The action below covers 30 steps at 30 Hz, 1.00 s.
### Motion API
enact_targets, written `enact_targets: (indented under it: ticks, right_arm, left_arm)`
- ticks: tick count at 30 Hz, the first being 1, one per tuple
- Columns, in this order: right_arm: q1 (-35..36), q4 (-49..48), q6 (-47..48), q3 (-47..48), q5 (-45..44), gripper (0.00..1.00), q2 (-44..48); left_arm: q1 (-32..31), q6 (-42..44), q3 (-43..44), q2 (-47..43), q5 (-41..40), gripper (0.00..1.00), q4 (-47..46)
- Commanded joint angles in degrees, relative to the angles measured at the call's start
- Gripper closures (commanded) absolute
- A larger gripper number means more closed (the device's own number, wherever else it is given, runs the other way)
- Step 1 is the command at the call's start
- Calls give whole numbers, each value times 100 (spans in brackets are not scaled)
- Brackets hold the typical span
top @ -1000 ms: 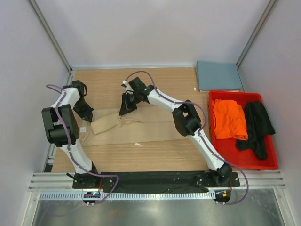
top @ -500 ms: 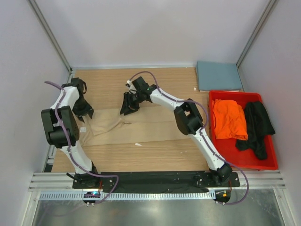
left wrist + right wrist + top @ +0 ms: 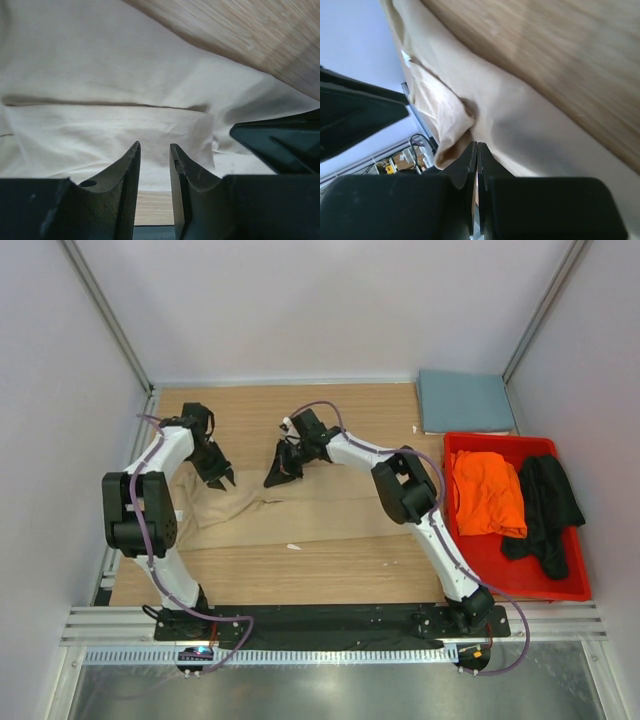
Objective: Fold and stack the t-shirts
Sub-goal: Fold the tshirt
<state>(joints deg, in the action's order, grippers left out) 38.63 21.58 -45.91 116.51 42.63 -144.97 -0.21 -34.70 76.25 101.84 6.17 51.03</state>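
A tan t-shirt [image 3: 300, 515] lies spread flat across the wooden table [image 3: 340, 425]. My left gripper [image 3: 222, 480] hovers over its back left part, open, with only cloth [image 3: 100, 75] and bare wood showing between the fingers [image 3: 155, 147]. My right gripper [image 3: 275, 478] is at the shirt's back edge near the middle, jaws shut [image 3: 477, 144]. Its tips sit at a puckered fold of tan cloth [image 3: 530, 130], and no cloth shows between them. An orange t-shirt [image 3: 487, 492] and a black t-shirt [image 3: 545, 505] lie crumpled in the bin. A slate blue-grey t-shirt [image 3: 465, 402] lies folded at the back right.
A red plastic bin [image 3: 510, 585] stands along the table's right side. White walls close in the table at the back and both sides. The two grippers hang close together, roughly a hand's width apart. A small white scrap [image 3: 293, 546] lies by the shirt's front edge.
My left gripper let go of the shirt's left edge and swung right. The raised fold dropped flat. My right gripper opened, shifted slightly right and shut again.
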Motion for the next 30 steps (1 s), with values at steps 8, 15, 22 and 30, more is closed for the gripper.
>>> enact_targets:
  ticks: [8,15,22,30]
  right_arm:
    - [303,-1069,-718,-365,579,94,258]
    - [347,-1481,-876,-1068,623,95,671]
    - [329,-1491,-788,-1342,597,95,768]
    - [-75,-254,-24,-490,238,92,759]
  left_arm:
    - [-366,-107,163,240,833,70,-444]
    - [-498,-72,-118,125,964,71,-480]
    - [-647,-116,-479,134,1087,72,-585]
    - [-753,-169,-356,221,1149,73,-637]
